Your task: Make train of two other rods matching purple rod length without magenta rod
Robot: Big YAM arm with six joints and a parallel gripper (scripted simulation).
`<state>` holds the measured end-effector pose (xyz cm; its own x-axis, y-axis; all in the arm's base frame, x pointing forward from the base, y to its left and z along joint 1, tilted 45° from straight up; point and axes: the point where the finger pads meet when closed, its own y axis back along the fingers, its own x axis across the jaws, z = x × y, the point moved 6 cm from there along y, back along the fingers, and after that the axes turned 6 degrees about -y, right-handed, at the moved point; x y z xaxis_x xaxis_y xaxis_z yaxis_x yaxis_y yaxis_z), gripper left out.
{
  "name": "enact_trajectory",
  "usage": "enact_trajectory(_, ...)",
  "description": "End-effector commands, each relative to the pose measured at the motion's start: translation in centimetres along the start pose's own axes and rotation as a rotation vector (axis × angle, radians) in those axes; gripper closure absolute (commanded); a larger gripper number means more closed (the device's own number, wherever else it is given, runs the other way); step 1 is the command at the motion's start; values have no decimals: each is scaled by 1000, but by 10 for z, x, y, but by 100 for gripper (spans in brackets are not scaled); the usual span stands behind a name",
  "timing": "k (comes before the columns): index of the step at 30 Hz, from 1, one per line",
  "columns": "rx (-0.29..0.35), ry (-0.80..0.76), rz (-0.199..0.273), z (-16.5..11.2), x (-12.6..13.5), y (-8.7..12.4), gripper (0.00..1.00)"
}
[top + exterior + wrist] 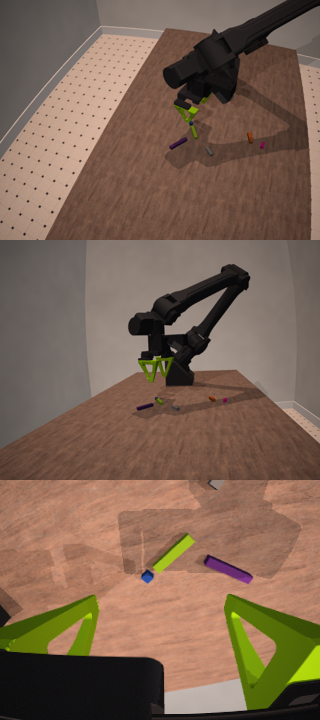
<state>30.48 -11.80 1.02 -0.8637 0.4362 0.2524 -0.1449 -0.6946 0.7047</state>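
The purple rod (178,143) lies flat on the wooden table; it also shows in the wrist view (228,568). The lime rod (193,131) lies flat just beside it, with the small blue rod (191,123) at its far end, roughly in line with it. In the wrist view the blue rod (147,576) sits right at the tip of the lime rod (174,552); I cannot tell whether they touch. My gripper (157,378) is open and empty, well above the table over the blue and lime rods, and it shows in the wrist view too (162,603).
A grey rod (209,151) lies to the right of the purple one. An orange rod (249,137) and a magenta rod (262,145) lie further right, apart from the others. The arm's base (179,375) stands at the far end of the table.
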Motion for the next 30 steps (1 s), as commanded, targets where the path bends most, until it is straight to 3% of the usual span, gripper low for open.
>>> enact_trajectory(1,-3,145,16,0,2,-11,0)
enact_trajectory(9,-3,269,16,-1,4,-14,0)
enact_trajectory(30,-3,269,16,-1,4,-14,0)
